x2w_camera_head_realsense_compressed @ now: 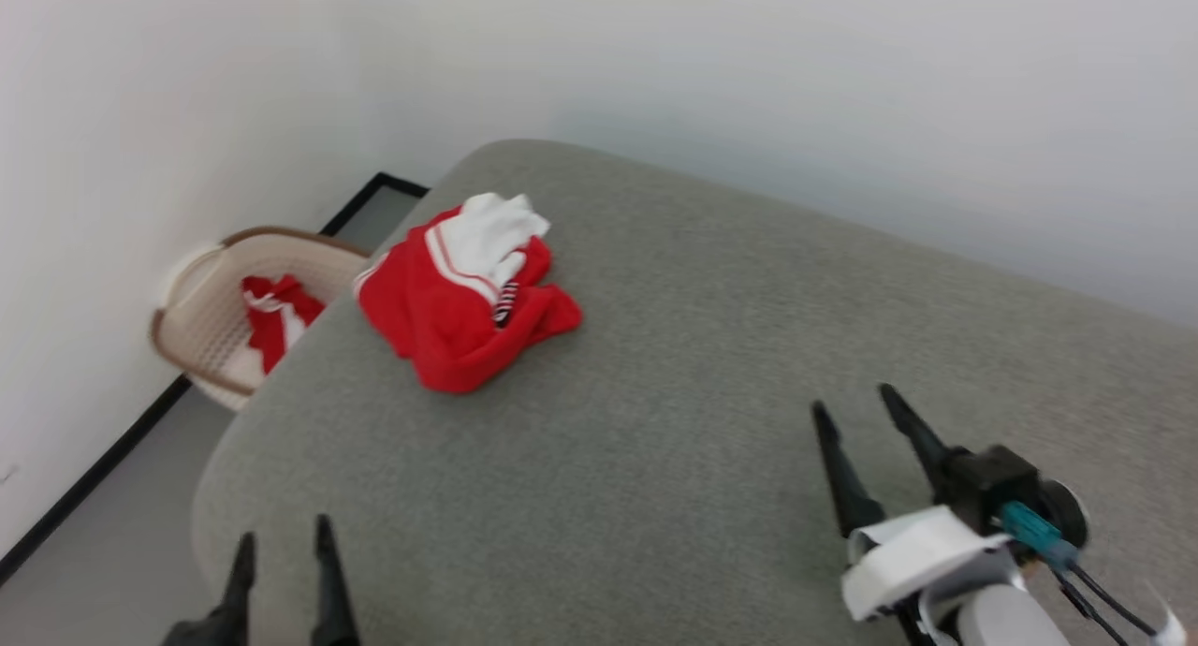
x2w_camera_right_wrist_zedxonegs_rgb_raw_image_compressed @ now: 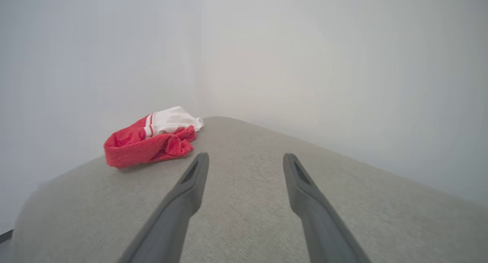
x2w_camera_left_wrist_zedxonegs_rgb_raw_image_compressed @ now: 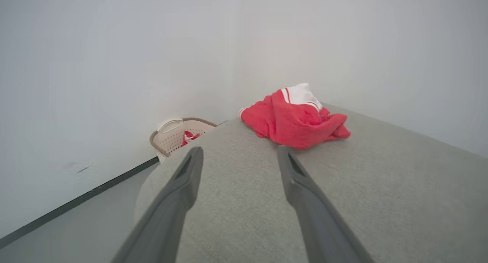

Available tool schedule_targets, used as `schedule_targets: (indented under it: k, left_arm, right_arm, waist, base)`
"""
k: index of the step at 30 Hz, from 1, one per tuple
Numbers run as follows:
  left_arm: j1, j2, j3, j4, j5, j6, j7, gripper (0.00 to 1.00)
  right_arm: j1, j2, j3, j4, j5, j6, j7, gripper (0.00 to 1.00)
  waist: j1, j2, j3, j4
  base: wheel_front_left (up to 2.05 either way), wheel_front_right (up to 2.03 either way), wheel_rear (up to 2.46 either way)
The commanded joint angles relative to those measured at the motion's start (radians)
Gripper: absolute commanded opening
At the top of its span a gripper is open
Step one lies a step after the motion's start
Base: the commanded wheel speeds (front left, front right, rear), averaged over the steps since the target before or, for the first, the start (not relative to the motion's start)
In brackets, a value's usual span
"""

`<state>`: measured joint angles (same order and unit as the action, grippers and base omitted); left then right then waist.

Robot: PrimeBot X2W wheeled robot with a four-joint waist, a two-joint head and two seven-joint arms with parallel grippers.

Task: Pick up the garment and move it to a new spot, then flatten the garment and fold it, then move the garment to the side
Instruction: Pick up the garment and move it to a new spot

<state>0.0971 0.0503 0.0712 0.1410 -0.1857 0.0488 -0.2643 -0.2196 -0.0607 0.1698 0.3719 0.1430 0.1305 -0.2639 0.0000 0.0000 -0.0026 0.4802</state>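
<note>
Two hands spread, empty: left hand (x2w_camera_head_realsense_compressed: 284,529) lower left, right hand (x2w_camera_head_realsense_compressed: 852,398) lower right | garment (x2w_camera_head_realsense_compressed: 449,318) bunched upper left on bench (x2w_camera_head_realsense_compressed: 655,440), well apart | open stance likely readies the pick-up

Soft red cloth garment (x2w_camera_head_realsense_compressed: 449,318) on matt, rough-woven grey upholstery (x2w_camera_head_realsense_compressed: 702,393)

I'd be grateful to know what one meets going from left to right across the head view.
basket → garment → right gripper
</note>
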Motion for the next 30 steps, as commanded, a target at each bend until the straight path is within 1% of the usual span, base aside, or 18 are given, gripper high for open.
schedule_targets:
  k: [1, 5, 7, 10, 12, 14, 17, 20, 21, 24, 28, 30]
  left_arm:
    - [0.017, 0.000, 0.008, -0.020, -0.021, 0.018, 0.000, 1.00]
    - [0.043, 0.000, -0.012, -0.059, -0.043, 0.049, 0.000, 1.00]
    - [0.055, 0.001, -0.027, -0.070, -0.048, 0.065, 0.000, 1.00]
    - [0.066, 0.001, -0.040, -0.080, -0.058, 0.076, 0.000, 1.00]
    - [0.065, 0.001, -0.049, -0.072, -0.047, 0.058, 0.000, 1.00]
    - [0.045, 0.000, -0.063, -0.051, -0.018, 0.029, 0.000, 1.00]
    - [-0.024, 0.029, -0.085, 0.001, 0.022, -0.033, 0.000, 1.00]
    - [-0.136, 0.067, -0.116, 0.086, 0.048, -0.104, 0.000, 1.00]
    - [-0.177, 0.087, -0.112, 0.105, 0.050, -0.115, 0.000, 1.00]
    - [-0.326, 0.122, -0.098, 0.179, 0.019, -0.145, 0.000, 1.00]
    - [-0.547, 0.197, -0.070, 0.319, -0.044, -0.168, 0.012, 1.00]
    - [-0.646, 0.224, -0.060, 0.395, -0.087, -0.175, 0.041, 1.00]
  right_arm:
    - [-0.029, -0.007, 0.029, 0.017, 0.013, 0.000, -0.001, 1.00]
    - [-0.073, -0.024, 0.084, 0.055, 0.043, 0.000, -0.001, 1.00]
    - [-0.083, -0.030, 0.095, 0.058, 0.060, 0.000, -0.001, 1.00]
    - [-0.079, -0.037, 0.086, 0.047, 0.075, 0.000, -0.001, 1.00]
    - [-0.058, -0.038, 0.069, 0.041, 0.079, 0.000, -0.001, 1.00]
    - [-0.031, -0.037, 0.044, 0.034, 0.078, 0.000, -0.001, 1.00]
    - [0.012, -0.031, 0.000, 0.008, 0.064, 0.000, -0.001, 1.00]
    - [0.070, -0.029, -0.039, -0.023, 0.051, 0.000, -0.001, 1.00]
    - [0.068, -0.027, -0.037, -0.037, 0.044, 0.000, -0.001, 1.00]
    - [0.049, -0.039, -0.048, -0.071, 0.034, 0.000, -0.001, 1.00]
    - [-0.001, -0.055, -0.045, -0.103, 0.032, 0.000, -0.001, 1.00]
    - [-0.026, -0.060, -0.042, -0.114, 0.033, 0.000, -0.001, 1.00]
  waist:
    - [0.0000, 0.0000, 0.023, 0.055]
    - [0.0000, 0.0000, 0.034, 0.059]
    - [0.0000, 0.0000, 0.034, 0.058]
    - [0.0000, 0.0000, 0.029, 0.055]
    - [0.0000, 0.0000, 0.023, 0.050]
    - [0.0000, 0.0000, 0.015, 0.041]
    - [0.0000, 0.0000, 0.005, 0.024]
    - [0.0000, 0.0000, 0.000, 0.002]
    - [0.0000, 0.0000, 0.017, -0.030]
    - [0.0000, 0.0000, 0.077, -0.115]
    - [0.0000, 0.0000, 0.173, -0.223]
    - [0.0000, 0.0000, 0.222, -0.273]
  base:
    - [0.00, 0.00, 0.00]
    - [0.00, 0.00, 0.00]
    - [0.00, 0.00, 0.00]
    - [0.00, 0.00, 0.00]
    - [0.00, 0.00, 0.00]
    - [0.00, 0.00, 0.00]
    - [0.00, 0.00, 0.00]
    - [0.00, 0.00, 0.00]
    - [0.00, 0.00, 0.00]
    - [0.00, 0.00, 0.00]
    - [0.00, 0.00, 0.00]
    - [0.00, 0.00, 0.00]
